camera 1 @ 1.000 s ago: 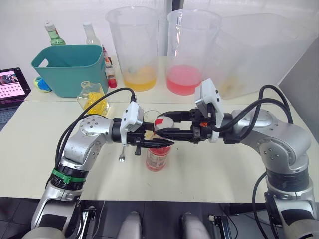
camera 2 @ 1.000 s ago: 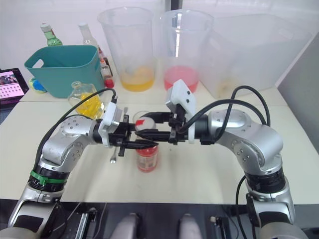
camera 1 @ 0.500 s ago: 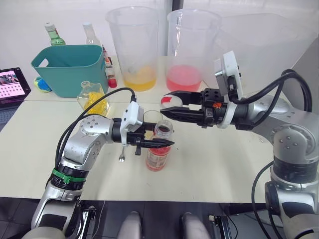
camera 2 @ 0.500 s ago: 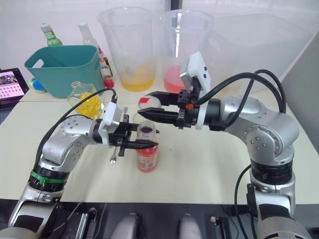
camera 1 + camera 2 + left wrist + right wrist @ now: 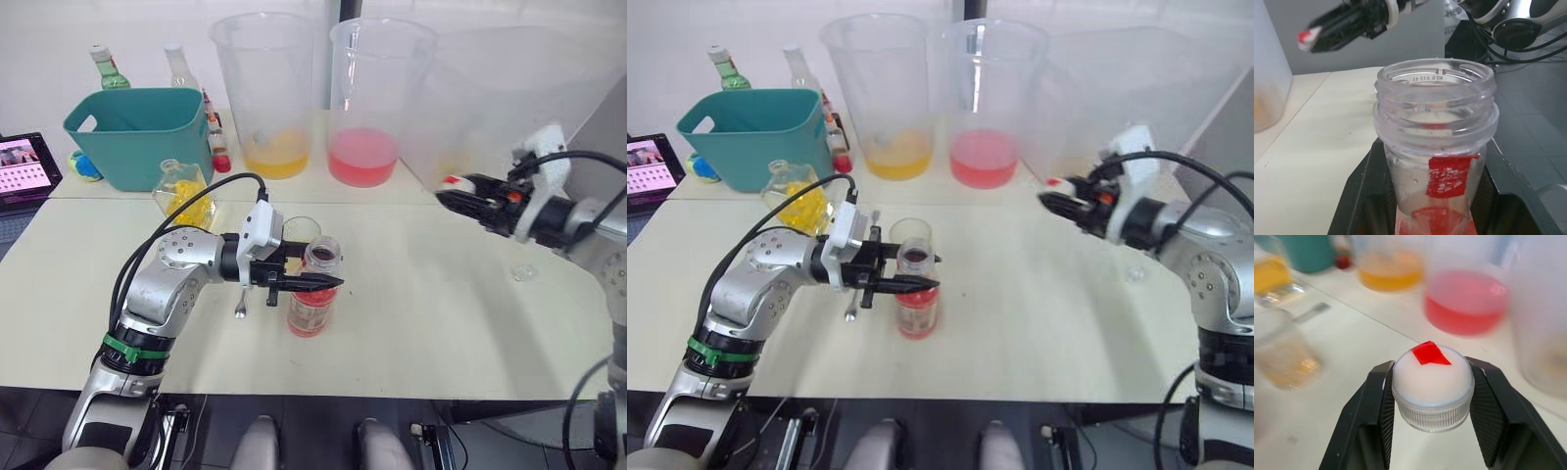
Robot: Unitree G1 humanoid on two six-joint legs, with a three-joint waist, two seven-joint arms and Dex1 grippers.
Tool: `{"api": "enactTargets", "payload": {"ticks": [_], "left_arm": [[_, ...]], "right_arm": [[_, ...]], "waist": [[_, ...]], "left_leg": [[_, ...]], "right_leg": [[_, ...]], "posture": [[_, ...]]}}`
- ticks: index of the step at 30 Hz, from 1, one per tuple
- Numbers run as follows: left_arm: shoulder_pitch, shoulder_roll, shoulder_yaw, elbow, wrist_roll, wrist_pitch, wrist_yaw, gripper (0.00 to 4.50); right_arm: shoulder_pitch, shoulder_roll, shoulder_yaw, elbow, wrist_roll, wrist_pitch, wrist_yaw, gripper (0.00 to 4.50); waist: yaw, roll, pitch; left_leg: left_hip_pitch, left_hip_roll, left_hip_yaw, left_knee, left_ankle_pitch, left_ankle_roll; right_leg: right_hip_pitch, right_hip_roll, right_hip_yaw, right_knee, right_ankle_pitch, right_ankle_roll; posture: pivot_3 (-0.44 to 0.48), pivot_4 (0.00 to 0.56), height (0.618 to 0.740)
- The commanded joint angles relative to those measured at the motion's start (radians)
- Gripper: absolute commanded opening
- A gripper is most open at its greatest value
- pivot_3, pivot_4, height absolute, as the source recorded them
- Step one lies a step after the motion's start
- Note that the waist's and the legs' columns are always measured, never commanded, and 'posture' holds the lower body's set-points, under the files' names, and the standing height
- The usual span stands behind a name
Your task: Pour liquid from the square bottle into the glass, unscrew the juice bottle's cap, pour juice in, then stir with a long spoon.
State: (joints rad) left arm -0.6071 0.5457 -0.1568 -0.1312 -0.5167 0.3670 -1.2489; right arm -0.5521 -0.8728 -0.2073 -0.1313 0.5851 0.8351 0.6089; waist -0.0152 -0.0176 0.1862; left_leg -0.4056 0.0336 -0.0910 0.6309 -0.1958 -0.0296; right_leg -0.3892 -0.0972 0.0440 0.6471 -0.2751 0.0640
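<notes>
The juice bottle (image 5: 312,299) stands upright on the table with its neck (image 5: 1435,112) open, and my left gripper (image 5: 323,282) is shut around its upper part. Pink-red juice fills most of it. The glass (image 5: 301,232) stands just behind the bottle. At the far right, above the table, my right gripper (image 5: 453,188) is shut on the white cap (image 5: 1432,382) with its red mark. The square bottle (image 5: 183,191) with yellow liquid stands in front of the teal basin. The long spoon (image 5: 239,305) lies on the table under my left forearm, partly hidden.
A teal basin (image 5: 132,132) stands at the back left with bottles behind it. Two huge beakers hold yellow (image 5: 265,93) and pink (image 5: 377,98) liquid. A big clear bin (image 5: 509,98) fills the back right. A tablet (image 5: 24,171) lies at the far left.
My right gripper has lifted the cap off the juice bottle and carried it far to the right. The left gripper has kept the bottle still.
</notes>
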Motion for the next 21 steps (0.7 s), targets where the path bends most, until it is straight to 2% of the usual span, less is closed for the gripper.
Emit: {"api": "enactTargets", "payload": {"ticks": [1, 6, 14, 21], "left_arm": [[0.018, -0.001, -0.038, 0.018, 0.032, 0.018, 0.002, 1.52], [0.02, 0.001, -0.032, 0.005, 0.028, 0.028, 0.011, 1.52], [0.041, 0.01, -0.02, -0.025, 0.027, 0.037, 0.04, 1.52], [0.068, 0.024, -0.008, -0.049, 0.024, 0.045, 0.054, 1.52]], "right_arm": [[0.025, 0.012, -0.026, 0.065, -0.079, -0.061, -0.048, 1.74], [0.028, 0.081, -0.008, 0.225, -0.169, -0.144, -0.105, 1.74], [-0.077, 0.174, 0.075, 0.599, -0.331, -0.327, -0.126, 1.74], [-0.102, 0.194, 0.067, 0.715, -0.356, -0.409, -0.072, 1.74]], "waist": [[-0.003, 0.001, 0.0], [-0.002, 0.001, 0.0], [-0.004, 0.001, -0.001], [-0.004, 0.002, -0.001]], "left_leg": [[0.0, 0.0, 0.0, 0.0, 0.0, 0.0], [0.0, 0.0, 0.0, 0.0, 0.0, 0.0], [0.0, 0.0, 0.0, 0.0, 0.0, 0.0], [0.0, 0.0, 0.0, 0.0, 0.0, -0.001]], "right_leg": [[0.0, 0.0, 0.0, 0.0, 0.0, 0.0], [0.0, 0.0, 0.001, 0.0, 0.0, 0.0], [0.0, 0.0, 0.001, -0.001, 0.0, 0.0], [0.0, 0.0, 0.001, -0.001, 0.0, 0.0]], "posture": [[0.0, 0.15, 0.74], [0.0, 0.15, 0.74], [0.0, 0.15, 0.74], [0.0, 0.15, 0.74]]}}
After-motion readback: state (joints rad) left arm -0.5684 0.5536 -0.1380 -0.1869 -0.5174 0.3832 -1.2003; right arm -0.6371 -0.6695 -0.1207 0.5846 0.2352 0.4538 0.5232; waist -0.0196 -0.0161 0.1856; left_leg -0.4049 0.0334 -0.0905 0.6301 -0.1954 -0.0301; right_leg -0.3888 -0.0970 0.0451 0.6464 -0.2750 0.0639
